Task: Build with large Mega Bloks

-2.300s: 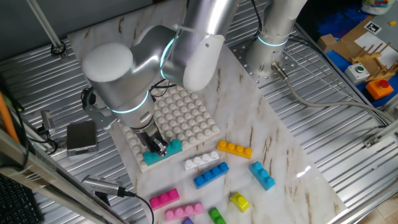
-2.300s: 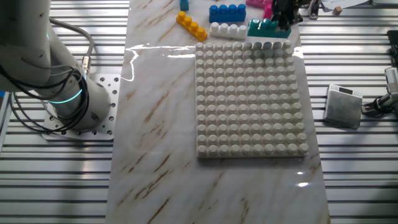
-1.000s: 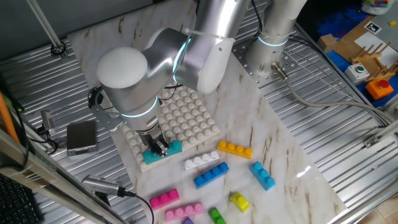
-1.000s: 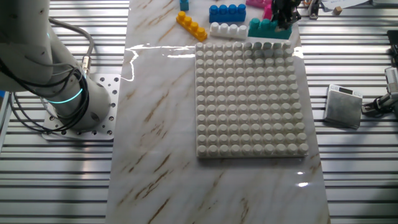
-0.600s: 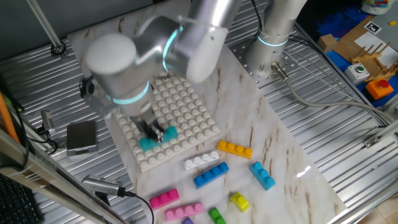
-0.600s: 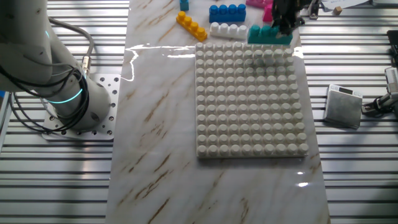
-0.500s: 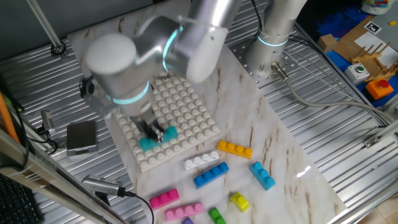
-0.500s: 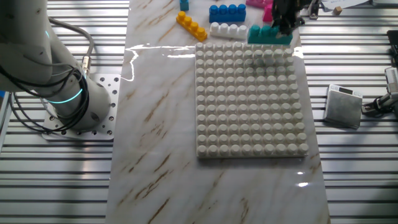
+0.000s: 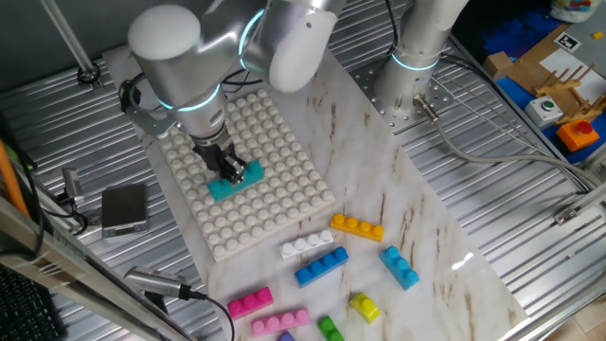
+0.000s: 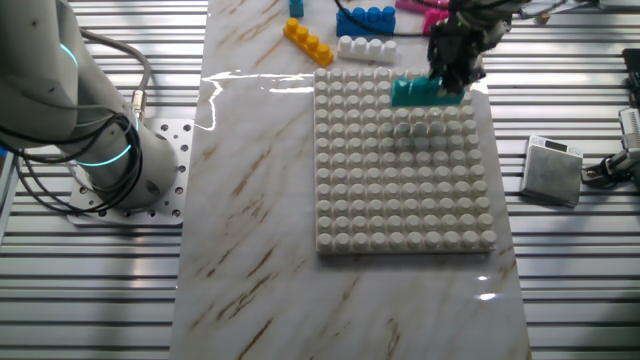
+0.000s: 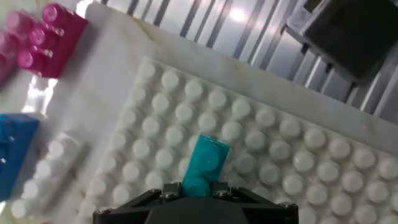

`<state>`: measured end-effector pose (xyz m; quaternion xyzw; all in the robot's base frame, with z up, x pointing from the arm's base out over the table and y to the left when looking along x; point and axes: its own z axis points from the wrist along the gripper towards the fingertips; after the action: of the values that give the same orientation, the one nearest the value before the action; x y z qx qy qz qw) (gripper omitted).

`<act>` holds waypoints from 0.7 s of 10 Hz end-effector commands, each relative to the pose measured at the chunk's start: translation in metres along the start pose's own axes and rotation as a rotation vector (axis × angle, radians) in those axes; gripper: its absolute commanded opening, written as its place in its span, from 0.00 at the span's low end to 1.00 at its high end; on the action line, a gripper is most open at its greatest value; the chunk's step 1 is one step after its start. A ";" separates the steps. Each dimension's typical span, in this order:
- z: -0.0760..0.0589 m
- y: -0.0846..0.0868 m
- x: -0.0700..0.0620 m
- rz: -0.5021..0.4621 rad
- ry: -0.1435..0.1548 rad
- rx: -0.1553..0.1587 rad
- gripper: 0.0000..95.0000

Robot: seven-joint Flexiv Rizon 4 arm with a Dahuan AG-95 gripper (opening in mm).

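End effector is clamped on the teal brick, holding it above the white studded baseplate; loose bricks lie beyond its edge.

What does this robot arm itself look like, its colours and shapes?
The arm is smooth silver-grey, built of fat rounded segments, with glowing teal-blue rings at the joints. Its round base is bolted to a perforated metal plate, with grey cables alongside. The gripper is small and black.
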<state>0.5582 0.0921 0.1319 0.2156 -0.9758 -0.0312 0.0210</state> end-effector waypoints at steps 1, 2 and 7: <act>0.001 -0.004 0.002 -0.005 -0.004 -0.004 0.00; 0.000 -0.003 0.003 0.009 -0.001 0.004 0.00; 0.001 -0.003 0.002 0.067 -0.011 0.010 0.00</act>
<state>0.5567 0.0882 0.1308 0.1885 -0.9815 -0.0309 0.0120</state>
